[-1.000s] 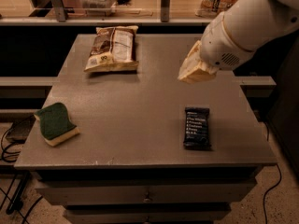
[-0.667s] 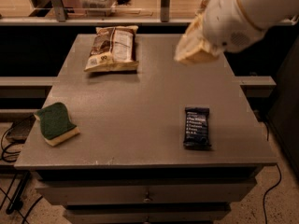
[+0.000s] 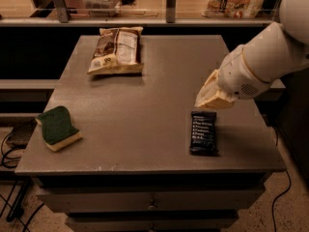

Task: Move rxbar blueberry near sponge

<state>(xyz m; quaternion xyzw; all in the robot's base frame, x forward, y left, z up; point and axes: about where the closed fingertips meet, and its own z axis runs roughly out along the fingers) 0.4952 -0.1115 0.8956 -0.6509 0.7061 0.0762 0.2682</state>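
The rxbar blueberry (image 3: 203,132), a flat dark navy wrapper with white text, lies on the grey table (image 3: 159,91) near the front right. The sponge (image 3: 58,128), dark green on top with a pale yellow base, sits at the front left edge. My gripper (image 3: 211,98) comes in from the right on a white arm and hangs just above the far end of the bar. Bar and sponge lie far apart.
A tan-and-brown chip bag (image 3: 117,50) lies at the back left of the table. A shelf (image 3: 145,18) with containers runs behind the table. Drawers (image 3: 149,202) sit below the front edge. Cables (image 3: 12,149) hang at the left.
My gripper has swung from the back right of the table forward and down, to just above the bar's far end. The bar, sponge and chip bag have not moved.
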